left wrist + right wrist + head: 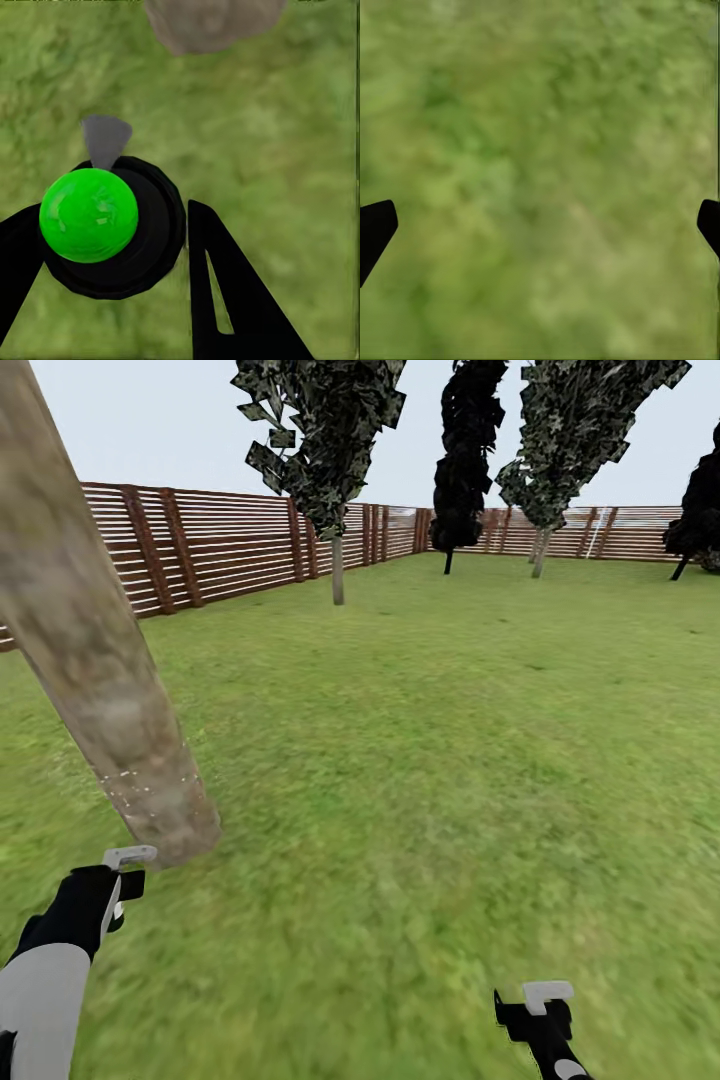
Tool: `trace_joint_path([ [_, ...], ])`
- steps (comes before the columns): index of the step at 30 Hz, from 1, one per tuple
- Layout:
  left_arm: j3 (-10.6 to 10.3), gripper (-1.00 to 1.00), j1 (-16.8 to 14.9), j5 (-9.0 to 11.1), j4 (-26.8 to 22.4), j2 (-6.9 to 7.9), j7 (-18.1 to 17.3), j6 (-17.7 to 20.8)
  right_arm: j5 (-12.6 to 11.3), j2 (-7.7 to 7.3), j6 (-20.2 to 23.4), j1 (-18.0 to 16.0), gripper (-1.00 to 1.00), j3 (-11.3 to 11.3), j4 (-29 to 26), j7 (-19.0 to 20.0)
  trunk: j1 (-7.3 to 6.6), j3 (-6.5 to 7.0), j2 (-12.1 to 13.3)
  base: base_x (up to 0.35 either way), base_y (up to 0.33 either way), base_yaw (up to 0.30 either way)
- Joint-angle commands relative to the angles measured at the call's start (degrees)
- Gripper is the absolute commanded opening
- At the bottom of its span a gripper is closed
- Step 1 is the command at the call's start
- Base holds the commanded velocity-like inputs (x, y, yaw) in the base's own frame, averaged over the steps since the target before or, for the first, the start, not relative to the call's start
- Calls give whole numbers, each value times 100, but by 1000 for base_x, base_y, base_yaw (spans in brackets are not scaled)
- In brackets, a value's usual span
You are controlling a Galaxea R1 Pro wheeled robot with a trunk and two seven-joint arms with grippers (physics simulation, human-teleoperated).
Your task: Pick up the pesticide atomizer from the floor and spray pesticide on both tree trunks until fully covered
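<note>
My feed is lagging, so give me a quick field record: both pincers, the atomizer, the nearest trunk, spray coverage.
left pincer: shut on atomizer
atomizer: green cap on a black body, grey nozzle towards the trunk base
right pincer: open, holding nothing, over grass
trunk: thick, leaning, close ahead of the left arm
pesticide: a few white specks low on the trunk; bark above looks bare
surroundings: slim trees along a wooden fence

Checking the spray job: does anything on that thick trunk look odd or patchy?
Yes. The thick mottled grey-brown trunk carries tiny white specks in one band near its base; the bark above looks bare. The left claw grips the green-topped black atomizer beside it.
</note>
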Motion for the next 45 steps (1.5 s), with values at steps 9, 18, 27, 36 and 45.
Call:
trace_joint_path([
  [9,1,-100,0,-12,-2,0,1,0,0,-35,0,0,100,-2,0,-1,0,0,0,143,-250,3],
  [18,1,-100,0,-12,6,13,5,0,0,-18,0,0,100,0,-3,-1,0,0,0,140,-250,140],
  [27,-48,-100,4,-8,218,-189,3,-17,0,-17,0,0,100,-3,0,-1,0,0,0,144,-250,276],
  [36,0,-100,-66,-18,-55,-198,452,67,-4,-38,0,0,100,-9,-4,-1,0,0,0,224,-200,234],
  [45,-8,-100,-97,5,-65,-298,607,79,0,-37,0,0,100,-9,0,-1,0,0,0,234,-187,21],
])
